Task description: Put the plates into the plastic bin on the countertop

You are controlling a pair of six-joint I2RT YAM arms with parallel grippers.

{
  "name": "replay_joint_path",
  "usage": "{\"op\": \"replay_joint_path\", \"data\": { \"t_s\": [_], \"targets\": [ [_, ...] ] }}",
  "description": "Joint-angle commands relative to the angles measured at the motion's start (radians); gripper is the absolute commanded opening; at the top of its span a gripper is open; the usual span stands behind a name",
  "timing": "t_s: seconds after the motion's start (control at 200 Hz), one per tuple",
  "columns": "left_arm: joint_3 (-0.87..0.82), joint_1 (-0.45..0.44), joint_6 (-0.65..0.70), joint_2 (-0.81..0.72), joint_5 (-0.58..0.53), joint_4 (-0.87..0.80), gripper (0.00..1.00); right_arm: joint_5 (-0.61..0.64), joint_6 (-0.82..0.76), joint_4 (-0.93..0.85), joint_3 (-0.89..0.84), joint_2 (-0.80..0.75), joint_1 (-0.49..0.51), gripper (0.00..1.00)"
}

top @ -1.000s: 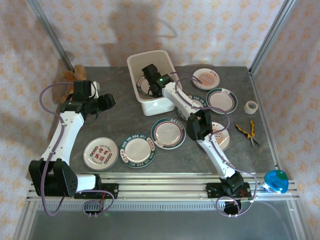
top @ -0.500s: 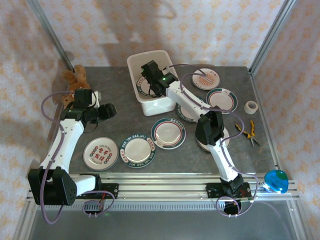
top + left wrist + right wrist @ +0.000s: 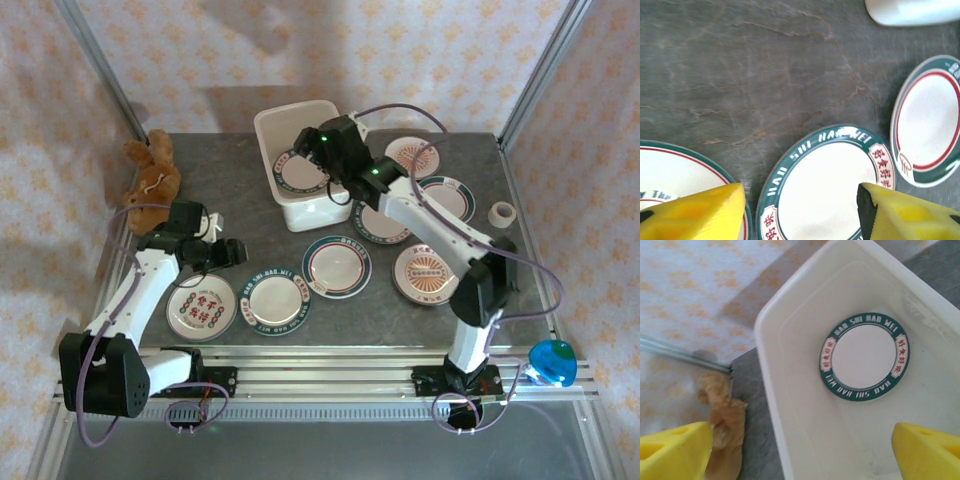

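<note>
The plastic bin (image 3: 272, 125) stands at the back middle of the countertop (image 3: 240, 215), with one teal-rimmed plate (image 3: 300, 173) flat on its floor. My right gripper (image 3: 312, 143) hovers over the bin, open and empty; in the right wrist view that plate (image 3: 865, 356) lies below the gripper (image 3: 802, 450) inside the bin (image 3: 773, 418). My left gripper (image 3: 236, 254) is part open in the air, behind and left of a teal-lettered plate (image 3: 274, 298), which shows between its fingers (image 3: 800, 205) in the left wrist view (image 3: 830, 185). A red-lettered plate (image 3: 201, 306) and several more plates lie around.
A teal-and-red banded plate (image 3: 337, 265), sunburst plates (image 3: 427, 273) (image 3: 412, 155) and another banded plate (image 3: 445, 198) lie right of the bin. A brown teddy bear (image 3: 155, 170) sits at the back left. Tape roll (image 3: 503, 213) and pliers (image 3: 500, 265) lie at the right edge.
My right gripper has risen out of the bin, leaving the plate on its floor, and the arm's elbow has swung out to the right. My left gripper has moved nearer and rightward, toward the teal-lettered plate.
</note>
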Motion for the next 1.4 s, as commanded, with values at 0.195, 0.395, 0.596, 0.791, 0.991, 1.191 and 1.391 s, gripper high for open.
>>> {"op": "replay_joint_path", "data": {
  "t_s": [0.195, 0.395, 0.596, 0.791, 0.991, 1.191, 1.391],
  "targets": [
    [0.065, -0.102, 0.088, 0.190, -0.014, -0.002, 0.62, -0.145, -0.263, 0.017, -0.203, -0.221, -0.034, 0.78],
    [0.088, -0.118, 0.143, 0.259, -0.011, 0.010, 0.63, -0.208, -0.259, 0.043, -0.343, -0.328, -0.091, 0.71],
    [0.125, -0.148, 0.203, 0.374, 0.015, -0.010, 0.63, -0.236, -0.284, 0.002, -0.357, -0.340, -0.103, 0.73],
    [0.156, -0.153, 0.241, 0.451, -0.024, -0.015, 0.63, -0.240, -0.305, -0.012, -0.359, -0.338, -0.106, 0.75],
    [0.192, -0.173, 0.268, 0.495, -0.031, -0.036, 0.62, -0.248, -0.306, -0.014, -0.365, -0.331, -0.107, 0.75],
    [0.202, -0.182, 0.298, 0.525, 0.003, -0.064, 0.60, -0.249, -0.303, -0.003, -0.371, -0.310, -0.111, 0.78],
    [0.223, -0.206, 0.317, 0.561, -0.015, -0.094, 0.60, -0.280, -0.298, 0.016, -0.377, -0.301, -0.116, 0.80]
  ]
}}
